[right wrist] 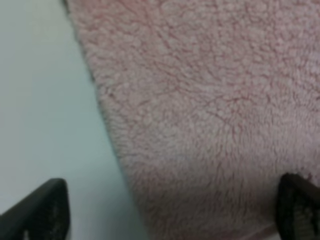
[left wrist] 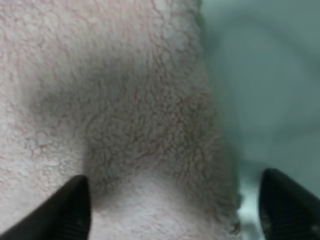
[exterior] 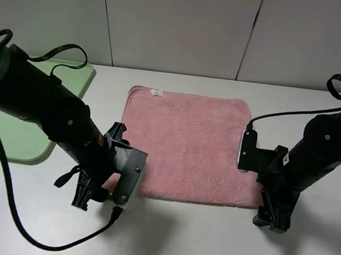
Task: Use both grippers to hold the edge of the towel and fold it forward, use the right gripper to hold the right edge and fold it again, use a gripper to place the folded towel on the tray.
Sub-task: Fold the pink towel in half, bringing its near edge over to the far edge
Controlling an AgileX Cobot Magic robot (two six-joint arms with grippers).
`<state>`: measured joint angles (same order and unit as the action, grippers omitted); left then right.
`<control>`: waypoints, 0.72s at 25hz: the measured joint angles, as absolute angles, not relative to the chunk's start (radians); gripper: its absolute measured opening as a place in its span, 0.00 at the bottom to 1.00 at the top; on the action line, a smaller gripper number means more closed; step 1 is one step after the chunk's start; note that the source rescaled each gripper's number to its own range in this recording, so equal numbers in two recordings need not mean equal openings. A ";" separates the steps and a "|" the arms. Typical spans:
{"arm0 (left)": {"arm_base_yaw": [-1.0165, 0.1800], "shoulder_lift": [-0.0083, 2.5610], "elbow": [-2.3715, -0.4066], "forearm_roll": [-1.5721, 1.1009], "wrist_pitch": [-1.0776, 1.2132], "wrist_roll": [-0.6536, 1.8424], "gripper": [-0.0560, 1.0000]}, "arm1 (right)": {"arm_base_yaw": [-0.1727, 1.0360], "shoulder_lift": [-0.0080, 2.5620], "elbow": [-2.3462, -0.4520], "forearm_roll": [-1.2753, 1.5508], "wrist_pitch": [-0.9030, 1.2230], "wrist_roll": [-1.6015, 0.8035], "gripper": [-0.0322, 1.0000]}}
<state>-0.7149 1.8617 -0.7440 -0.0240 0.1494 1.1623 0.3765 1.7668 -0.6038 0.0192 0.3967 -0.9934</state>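
Both wrist views are blurred and crop my fingertips point(left wrist: 70, 210) at the frame edge, and my left arm point(exterior: 38, 100) hides much of the tray point(exterior: 14, 143). My left gripper point(left wrist: 175, 215) and right gripper point(right wrist: 170, 212) point down at the near corners of the flat pink towel point(exterior: 187, 145), jaws spread, each astride a side hem point(right wrist: 112, 130).

We can read no text, brand, number or sign. The one label, a small white tag point(exterior: 157, 93) on the hem of the pink fluffy terry towel point(exterior: 186, 148), lies well apart from the left end effector point(exterior: 97, 200) and the right end effector point(exterior: 271, 219); any print on it is too small to tell.
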 joint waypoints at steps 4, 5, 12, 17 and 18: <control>-0.715 1.867 -0.744 -0.023 0.152 1.162 0.47 | 0.376 1.770 -0.604 0.027 0.404 -0.991 0.82; -0.715 1.867 -0.743 -0.022 0.152 1.162 0.42 | 0.376 1.770 -0.604 0.029 0.404 -0.992 0.80; -0.715 1.874 -0.743 -0.020 0.150 1.162 0.20 | 0.376 1.770 -0.604 0.030 0.392 -0.988 0.61; -0.715 1.875 -0.743 -0.020 0.148 1.162 0.17 | 0.376 1.772 -0.604 0.029 0.371 -0.988 0.40; -0.715 1.875 -0.743 -0.020 0.148 1.162 0.17 | 0.376 1.772 -0.604 0.028 0.367 -0.988 0.35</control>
<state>-0.7149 1.8753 -0.7429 -0.0204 0.1483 1.1623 0.3765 1.7716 -0.6038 0.0278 0.3667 -0.9883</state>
